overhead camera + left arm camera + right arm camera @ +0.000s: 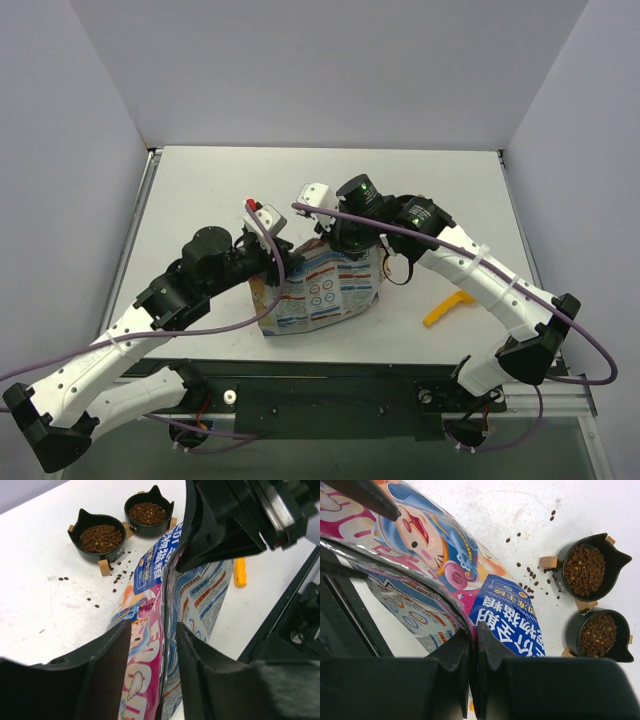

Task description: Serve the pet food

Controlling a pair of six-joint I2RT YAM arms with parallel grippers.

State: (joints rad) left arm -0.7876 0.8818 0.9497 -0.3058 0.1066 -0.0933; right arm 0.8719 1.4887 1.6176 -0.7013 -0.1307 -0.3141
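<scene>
Sealing the bag [325, 290] looks like the step in hand, since the pet food [100, 537] already fills both black bowls [95, 556], which stand well beyond the fingertips of either arm. A few spilt pellets [117, 572] lie on the table [40, 605] between the bowls and the bag.

The right gripper [474, 630] has its jaws pressed together, pinching the bag's top edge right at the tips. The left gripper [154, 627] has its jaws part-spread and straddles the same edge further along. The magenta front panel lies against one finger and the white-and-blue back panel near the other, with a dark gap of open mouth between them. I cannot tell whether either pad actually presses the film.

To do this well, I judge that the left jaws should centre on the rim so both panels sit squarely between the pads, then squeeze straight across it. The right pinch should hold the rim taut and level. The glossy film will probably slip and buckle, so short, firm squeezes close beside the right jaws seem safer than one long drag. The bag should stay upright below both sets of jaws, or more kibble may fall out. The yellow scoop [447, 310] lies well off to the outer side of the right jaws and needs no attention
</scene>
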